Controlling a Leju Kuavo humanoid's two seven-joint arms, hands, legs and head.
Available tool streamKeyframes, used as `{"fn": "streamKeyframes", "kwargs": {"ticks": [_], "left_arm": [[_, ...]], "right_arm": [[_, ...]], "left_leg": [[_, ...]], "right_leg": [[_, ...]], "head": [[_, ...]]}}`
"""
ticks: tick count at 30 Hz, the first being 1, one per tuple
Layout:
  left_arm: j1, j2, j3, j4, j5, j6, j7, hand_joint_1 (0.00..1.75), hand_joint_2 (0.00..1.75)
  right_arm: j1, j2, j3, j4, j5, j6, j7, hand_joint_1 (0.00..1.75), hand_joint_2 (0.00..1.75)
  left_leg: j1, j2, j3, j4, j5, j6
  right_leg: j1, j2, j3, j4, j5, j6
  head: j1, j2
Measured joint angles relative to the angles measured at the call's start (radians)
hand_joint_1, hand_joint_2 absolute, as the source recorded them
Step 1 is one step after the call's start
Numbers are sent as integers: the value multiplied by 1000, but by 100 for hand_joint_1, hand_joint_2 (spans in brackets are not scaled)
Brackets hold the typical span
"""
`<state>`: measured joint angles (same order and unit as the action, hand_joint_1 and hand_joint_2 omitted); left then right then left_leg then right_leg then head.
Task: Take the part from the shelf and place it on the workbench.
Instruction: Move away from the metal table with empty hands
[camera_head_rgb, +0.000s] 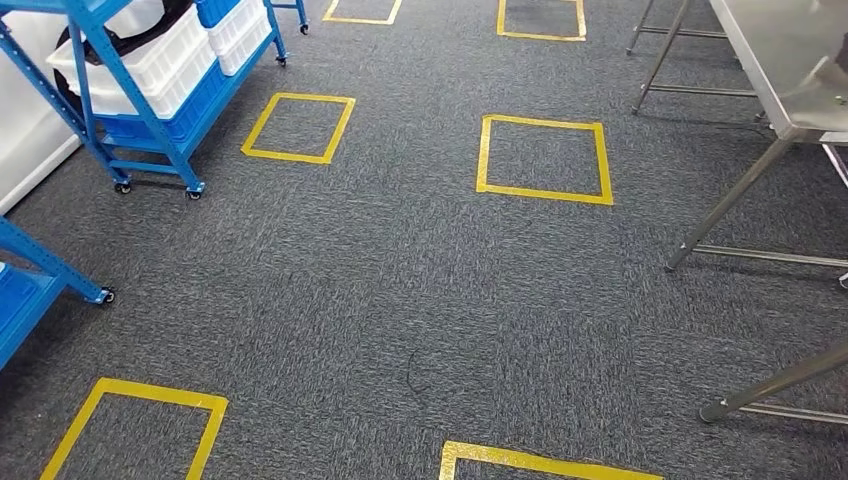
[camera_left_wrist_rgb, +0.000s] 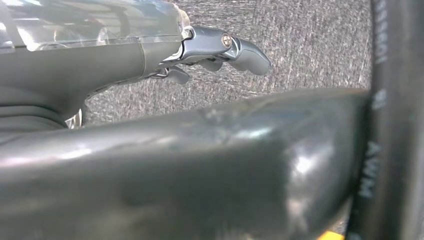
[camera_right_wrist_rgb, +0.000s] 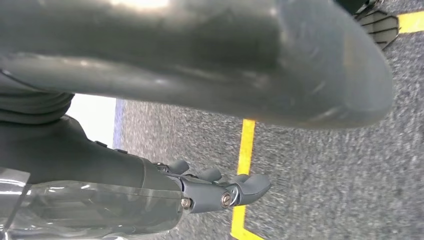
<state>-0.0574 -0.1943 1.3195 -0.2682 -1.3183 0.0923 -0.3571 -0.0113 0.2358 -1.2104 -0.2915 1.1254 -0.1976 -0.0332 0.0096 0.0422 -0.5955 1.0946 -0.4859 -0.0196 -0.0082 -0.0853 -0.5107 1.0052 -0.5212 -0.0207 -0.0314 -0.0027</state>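
Observation:
A blue wheeled shelf (camera_head_rgb: 163, 128) stands at the far left of the head view, carrying white bins (camera_head_rgb: 150, 60) and blue bins. Something dark lies in the top white bin; I cannot tell the part among them. The steel workbench (camera_head_rgb: 790, 60) stands at the far right, on thin metal legs. In the left wrist view my left hand (camera_left_wrist_rgb: 220, 52) hangs over grey carpet, fingers loosely extended and holding nothing. In the right wrist view my right hand (camera_right_wrist_rgb: 220, 187) hangs the same way over the carpet beside a yellow tape line, also with nothing in it.
The corner of a second blue shelf (camera_head_rgb: 40, 280) juts in at the near left. Yellow tape squares (camera_head_rgb: 545, 160) mark the grey carpet between shelf and workbench. More metal table legs (camera_head_rgb: 770, 385) stand at the near right.

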Motion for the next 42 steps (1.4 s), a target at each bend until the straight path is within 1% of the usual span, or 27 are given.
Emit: {"fn": "streamKeyframes", "kwargs": {"ticks": [2,4,5,7,9,11,12,13,15,17,19,20,22,24,25,26,27,28,30,32,33,35,37,39,40,41,42], "left_arm": [[-2,0,0,0,-1,0,1,0,0],[0,0,0,0,-1,0,2,0,0],[2,0,0,0,-1,0,2,0,0],[2,0,0,0,-2,-1,3,0,0],[0,0,0,0,-2,-2,3,0,0],[-1,1,0,0,-2,-3,3,0,0],[-1,1,0,0,-2,-3,3,0,0],[0,1,0,0,-3,-3,3,0,0],[0,1,0,0,-4,-3,3,0,0],[-2,1,0,0,-5,-3,3,0,0],[0,1,0,0,-5,-3,3,0,0],[2,1,0,0,-5,-3,3,0,0],[2,2,0,0,-5,-2,4,0,0],[-1,2,0,0,-5,-1,4,0,0],[-2,2,0,0,-5,-1,4,0,0],[-2,2,0,0,-5,-1,4,0,0],[-1,2,0,0,-5,-1,4,0,0],[1,2,0,0,-5,-1,4,0,0],[1,2,0,0,-5,0,4,0,0],[-1,3,0,0,-5,0,4,0,0],[-1,3,0,0,-5,0,4,0,0],[2,3,0,0,-5,0,4,0,0],[3,2,0,0,-5,0,4,0,0],[-1,3,0,0,-5,0,4,0,0],[-2,3,0,0,-4,0,4,0,0],[-3,4,0,0,-4,0,4,0,0],[-2,4,0,0,-4,0,4,0,0]], "right_arm": [[-2,0,0,1,0,3,1,0,0],[-8,0,0,1,2,5,2,0,0],[-10,0,0,1,3,6,2,0,0],[-11,0,0,1,5,9,2,0,0],[-7,0,-1,2,6,11,3,0,0],[-6,0,-1,2,8,14,3,0,0],[-5,0,-1,2,8,14,3,0,0],[-5,0,-1,3,9,15,3,0,0],[-4,0,-1,3,11,15,3,0,0],[-4,-1,-2,3,13,16,3,0,0],[-7,-1,-2,3,13,16,3,0,0],[-8,-1,-2,3,14,17,3,0,0],[-8,-1,-2,3,14,18,3,0,0],[-4,-1,-2,3,15,19,3,0,0],[-3,-1,-3,3,15,19,3,0,0],[-3,-1,-3,3,15,19,3,0,0],[-3,-1,-4,3,16,19,3,0,0],[-4,-1,-5,3,16,19,3,0,0],[-5,-1,-6,3,16,19,3,0,0],[-5,-1,-8,3,16,19,3,0,0],[-7,-1,-8,3,16,19,3,0,0],[-13,-1,-9,3,16,19,3,0,0],[-15,-1,-9,3,17,19,4,0,0],[-12,-1,-10,3,17,19,4,0,0],[-11,-1,-10,3,17,19,4,0,0],[-10,-1,-11,4,17,19,4,0,0],[-9,-1,-11,4,17,19,4,0,0]], "left_leg": [[-7,24,37,-72,19,13],[-10,6,35,-79,20,24],[-9,-3,37,-84,22,30],[-4,-23,43,-95,29,43],[-4,-43,43,-98,32,51],[-6,-69,42,-97,32,53],[-7,-83,43,-96,32,53],[-7,-97,45,-94,31,52],[-8,-122,45,-88,28,46],[-8,-143,38,-82,25,36],[-6,-163,31,-82,27,23],[-5,-165,29,-81,26,17],[-6,-129,11,-40,0,9],[-5,-76,-45,76,-63,3],[-3,-63,-78,142,-91,0],[-1,-56,-100,187,-104,-3],[1,-52,-105,198,-99,-4],[2,-46,-88,167,-74,-4],[0,-13,-18,32,-11,1],[-6,14,31,-62,19,12],[-9,16,36,-74,18,18],[-10,-5,35,-79,22,30],[-5,-23,40,-89,28,42],[-4,-42,42,-94,32,51],[-5,-52,41,-93,32,54],[-6,-65,40,-92,32,55],[-6,-78,41,-91,32,54]], "right_leg": [[3,-18,7,1,-6,10],[4,-35,12,-1,-9,20],[1,-30,15,2,-13,26],[-3,14,-1,49,-48,34],[-6,66,-62,169,-112,35],[-6,79,-119,267,-137,36],[-6,81,-125,267,-119,35],[-7,85,-112,228,-83,34],[-9,120,-61,101,-10,29],[-9,153,-33,28,14,24],[-7,146,-30,18,12,17],[-8,135,-28,14,14,11],[-10,111,-21,3,18,-3],[-6,83,-18,0,17,-12],[-4,68,-17,0,15,-15],[-2,54,-16,0,13,-16],[-1,41,-15,0,11,-16],[0,29,-12,0,8,-14],[1,7,-3,1,1,-8],[5,-12,4,3,-6,2],[6,-19,7,3,-9,6],[4,-29,11,3,-12,16],[1,4,4,32,-36,26],[-4,57,-47,137,-93,31],[-5,71,-82,203,-121,32],[-5,77,-112,254,-134,32],[-5,79,-127,273,-127,32]], "head": [[0,0],[0,0],[0,0],[1,0],[1,0],[1,0],[1,0],[1,0],[1,0],[1,0],[0,0],[0,0],[0,0],[0,0],[0,0],[0,0],[0,0],[0,0],[0,0],[0,0],[1,0],[0,0],[0,0],[1,0],[0,0],[0,0],[0,0]]}}
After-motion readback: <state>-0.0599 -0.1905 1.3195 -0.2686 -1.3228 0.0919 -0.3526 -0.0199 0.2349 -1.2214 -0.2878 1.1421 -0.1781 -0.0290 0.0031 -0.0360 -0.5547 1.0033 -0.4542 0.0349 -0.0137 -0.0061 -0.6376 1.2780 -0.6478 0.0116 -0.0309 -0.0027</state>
